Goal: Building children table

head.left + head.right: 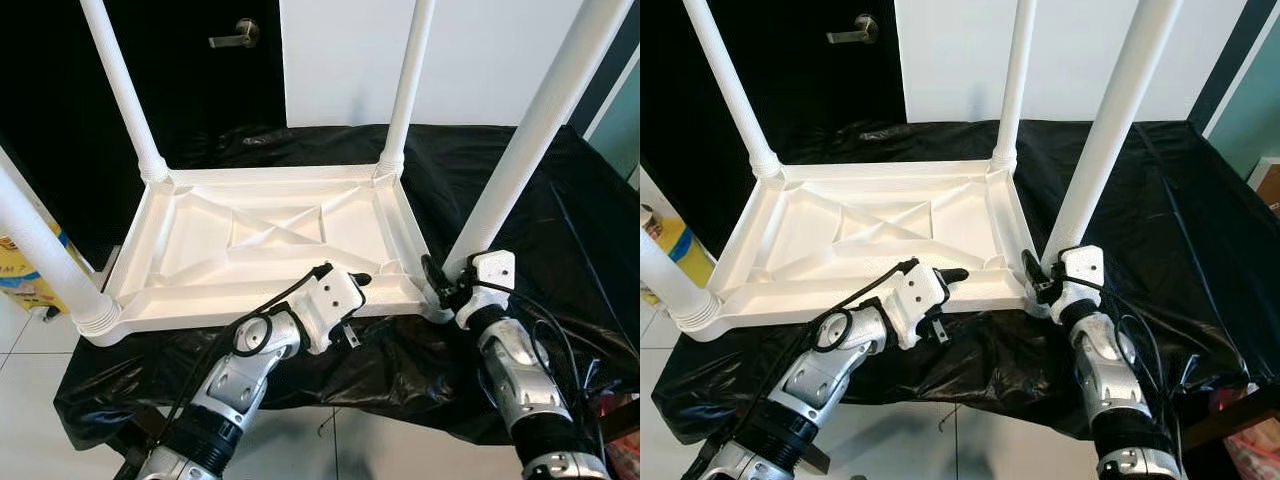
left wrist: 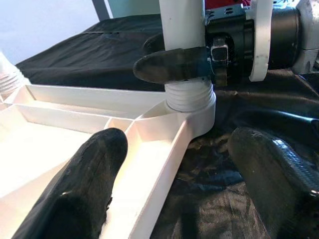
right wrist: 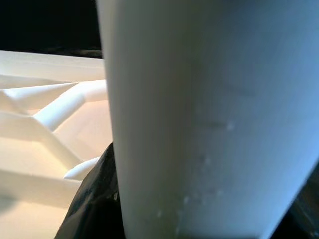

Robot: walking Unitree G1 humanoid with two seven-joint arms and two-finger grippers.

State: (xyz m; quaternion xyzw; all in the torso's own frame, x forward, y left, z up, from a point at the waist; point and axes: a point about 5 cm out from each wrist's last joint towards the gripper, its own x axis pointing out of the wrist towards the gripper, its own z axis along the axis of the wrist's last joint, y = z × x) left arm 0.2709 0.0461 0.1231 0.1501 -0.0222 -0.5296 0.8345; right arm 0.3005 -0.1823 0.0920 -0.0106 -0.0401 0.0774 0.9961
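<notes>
Left eye view: white plastic tabletop (image 1: pixel 270 245) lies upside down at frame centre on a black sheet (image 1: pixel 520 190). Four white legs stand up from its corners: far-left leg (image 1: pixel 125 90), far-right leg (image 1: pixel 408 80), near-left leg (image 1: pixel 45 255) at left edge, near-right leg (image 1: pixel 535 130) running to upper right. Right gripper (image 1: pixel 440 283) at lower right is clamped on the base of the near-right leg; left wrist view shows one black finger (image 2: pixel 172 65) across the leg just above the threaded collar (image 2: pixel 189 97). Left gripper (image 1: pixel 352 285) at lower centre rests at the tabletop's near rim, fingers spread wide, one over the ribbed underside, the other over the sheet, holding nothing. Yellow package (image 1: pixel 22 268) at left edge has printed lettering, too cut off to read. Door handle (image 1: pixel 235 37) at the top, on a dark door. Tabletop's ribbed compartments hold nothing.
</notes>
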